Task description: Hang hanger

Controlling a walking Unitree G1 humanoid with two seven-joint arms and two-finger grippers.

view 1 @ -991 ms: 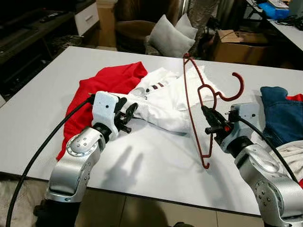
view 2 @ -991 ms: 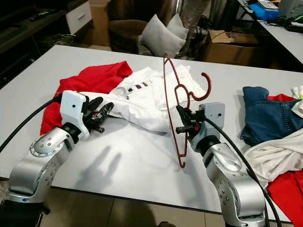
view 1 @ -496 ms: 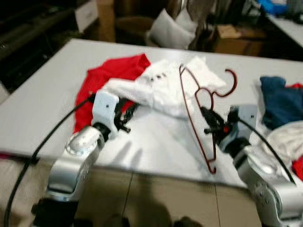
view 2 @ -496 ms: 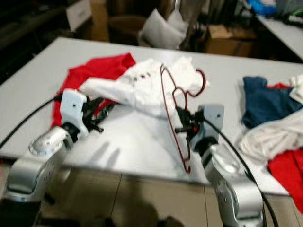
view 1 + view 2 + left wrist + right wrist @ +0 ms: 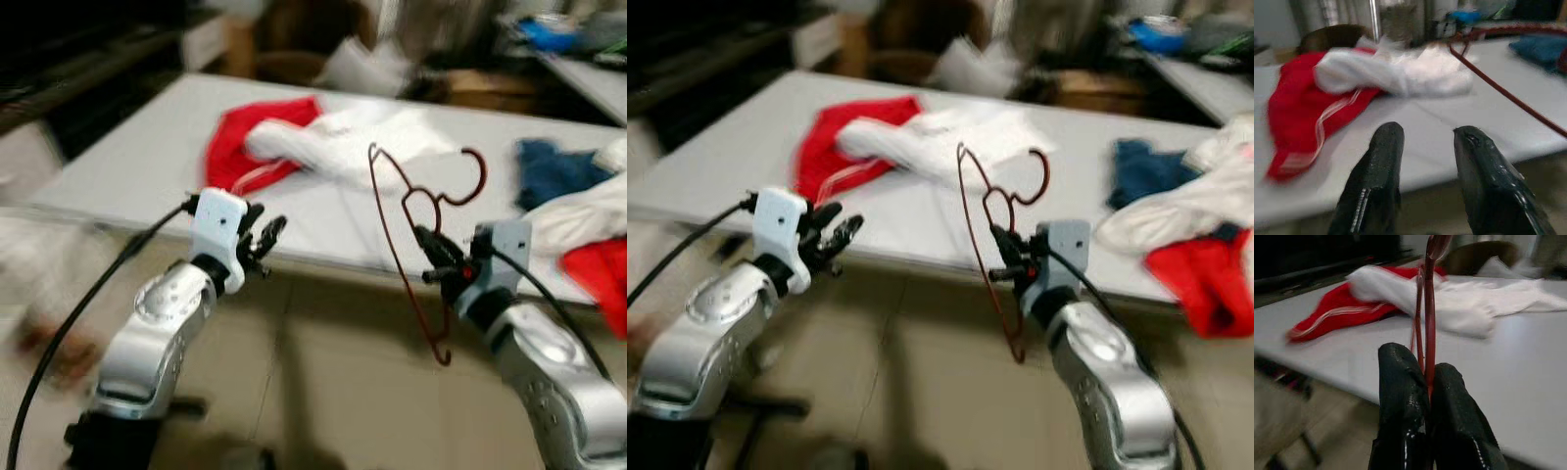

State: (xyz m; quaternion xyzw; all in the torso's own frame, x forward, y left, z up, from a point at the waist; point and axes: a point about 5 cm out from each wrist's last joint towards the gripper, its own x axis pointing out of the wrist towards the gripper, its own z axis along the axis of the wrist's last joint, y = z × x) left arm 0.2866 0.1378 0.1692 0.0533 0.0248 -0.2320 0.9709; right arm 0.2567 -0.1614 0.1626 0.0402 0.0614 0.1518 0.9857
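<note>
Now | right gripper (image 5: 427,257) fingers pinch thin dark-red wire hanger (image 5: 411,245), upright | left gripper (image 5: 1422,147) fingers parted, empty

Two silver arms, black-fingered grippers.

Each arm is built of rounded, brushed-silver segments; the left arm (image 5: 162,328) shows a round joint cap ringed with small screws. A boxy white wrist housing sits behind the left gripper (image 5: 263,238), a grey one behind the right gripper (image 5: 432,257). A black cable (image 5: 69,343) loops from the left wrist housing down past the arm; another runs along the right arm (image 5: 549,367). The fingers (image 5: 1378,181) are glossy black, long and round-tipped.
</note>
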